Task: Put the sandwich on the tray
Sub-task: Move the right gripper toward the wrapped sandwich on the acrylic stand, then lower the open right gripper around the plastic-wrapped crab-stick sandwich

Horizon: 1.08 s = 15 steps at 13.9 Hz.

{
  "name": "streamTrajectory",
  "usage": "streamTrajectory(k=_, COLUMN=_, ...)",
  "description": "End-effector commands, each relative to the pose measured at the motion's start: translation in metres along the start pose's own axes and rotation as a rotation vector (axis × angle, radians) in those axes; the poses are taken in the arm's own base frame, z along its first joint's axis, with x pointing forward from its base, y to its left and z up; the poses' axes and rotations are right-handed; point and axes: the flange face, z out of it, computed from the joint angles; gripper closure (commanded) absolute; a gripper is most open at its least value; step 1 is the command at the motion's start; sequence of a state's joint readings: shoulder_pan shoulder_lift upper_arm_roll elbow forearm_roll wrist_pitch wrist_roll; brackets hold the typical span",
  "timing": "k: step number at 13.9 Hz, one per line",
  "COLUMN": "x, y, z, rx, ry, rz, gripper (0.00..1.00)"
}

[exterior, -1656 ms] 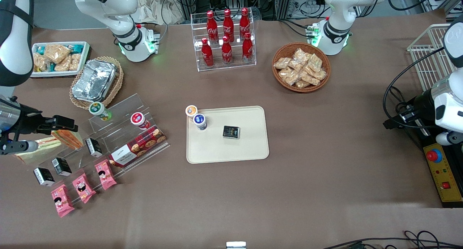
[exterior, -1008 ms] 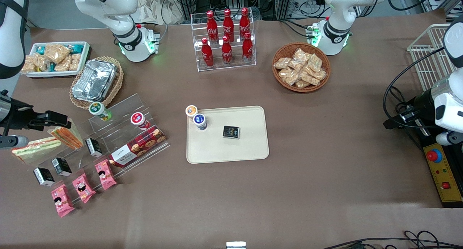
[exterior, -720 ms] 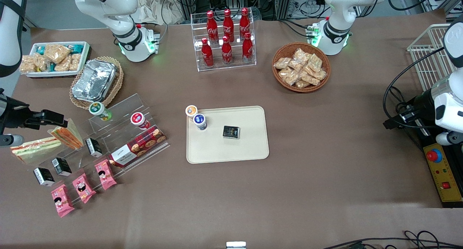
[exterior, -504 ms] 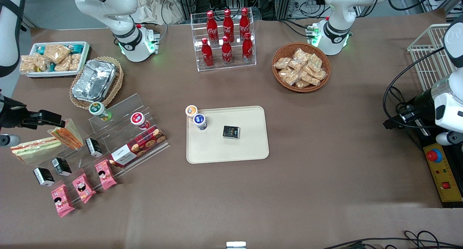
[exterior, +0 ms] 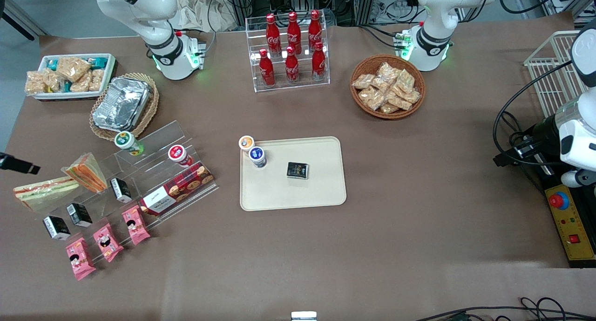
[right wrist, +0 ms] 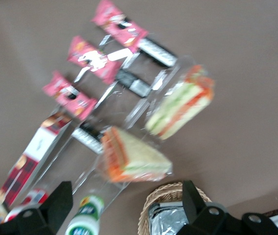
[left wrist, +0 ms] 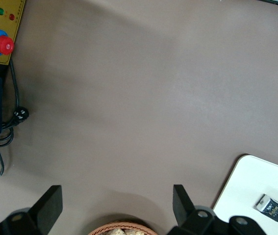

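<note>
Sandwich [exterior: 44, 190] clear glossy wrap; tray [exterior: 321, 195] matt plastic.

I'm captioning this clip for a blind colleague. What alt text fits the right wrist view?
The tool, fingers open, hovers above two wrapped triangular sandwiches: the sandwich with a green, red and pink stripe lies on the clear acrylic stand, beside the orange-filled sandwich. Three pink snack packs and a foil container are also visible.

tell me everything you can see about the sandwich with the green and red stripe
The sandwich is a clear-wrapped triangular wedge of pale bread with a green, red and pink filling stripe. It lies on the clear acrylic stand at the working arm's end, beside the orange-filled sandwich. The gripper hangs open above it, not touching.
</note>
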State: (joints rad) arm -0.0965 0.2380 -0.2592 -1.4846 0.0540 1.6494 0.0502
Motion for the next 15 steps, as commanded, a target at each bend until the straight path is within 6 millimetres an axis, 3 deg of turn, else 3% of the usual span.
streamTrajectory(k=1, x=0.019, y=0.01, z=0.017, rx=-0.027, ry=0.032, rz=0.215, gripper=0.01)
streamTrajectory(k=4, x=0.031, y=0.012, z=0.036, rx=-0.05, ry=0.036, rz=0.373, gripper=0.01)
streamTrajectory(k=8, x=0.042, y=0.029, z=0.054, rx=-0.052, ry=0.046, rz=0.531, gripper=0.01)
streamTrajectory(k=10, x=0.047, y=0.06, z=0.066, rx=-0.019, ry=0.021, rz=0.589, gripper=0.01)
streamTrajectory(k=15, x=0.058, y=0.056, z=0.095, rx=0.024, ry=-0.006, rz=0.618, gripper=0.01)
